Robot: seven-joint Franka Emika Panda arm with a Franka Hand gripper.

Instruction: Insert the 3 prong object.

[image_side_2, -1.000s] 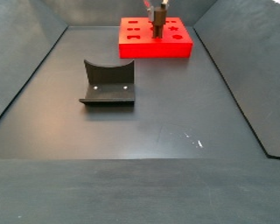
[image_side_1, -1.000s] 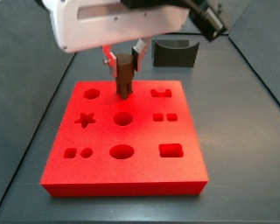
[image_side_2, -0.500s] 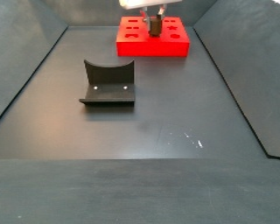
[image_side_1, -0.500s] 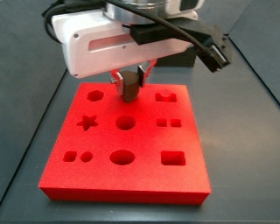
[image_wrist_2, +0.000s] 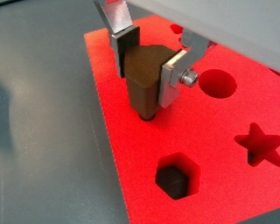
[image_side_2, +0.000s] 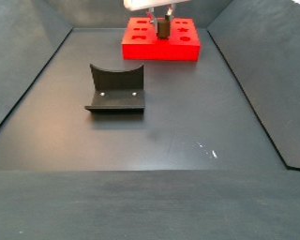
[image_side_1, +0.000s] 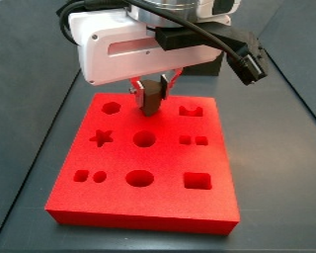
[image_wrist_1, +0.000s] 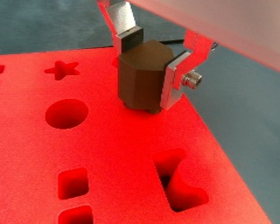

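My gripper (image_wrist_1: 152, 68) is shut on the 3 prong object (image_wrist_1: 145, 80), a dark brown piece held upright between the silver fingers; both also show in the other wrist view, gripper (image_wrist_2: 149, 68) and piece (image_wrist_2: 143, 86). Its prongs are mostly down in a hole of the red block (image_side_1: 147, 188), in the middle of the far row of holes in a side view (image_side_1: 149, 102). The hole under it is hidden. A short stub shows at its lower end. In the other side view the gripper (image_side_2: 164, 19) is over the red block (image_side_2: 161, 49).
The red block has a round hole (image_wrist_1: 66, 114), a star hole (image_wrist_2: 259, 144), a hexagon hole (image_wrist_2: 171, 178) and other shaped holes. A dark grey curved block (image_side_2: 115, 89) stands on the dark floor, well away from the red block. Dark walls enclose the floor.
My gripper has come down with the dark brown piece, so that its prongs are now mostly inside the red block. The jaws stay shut on it.
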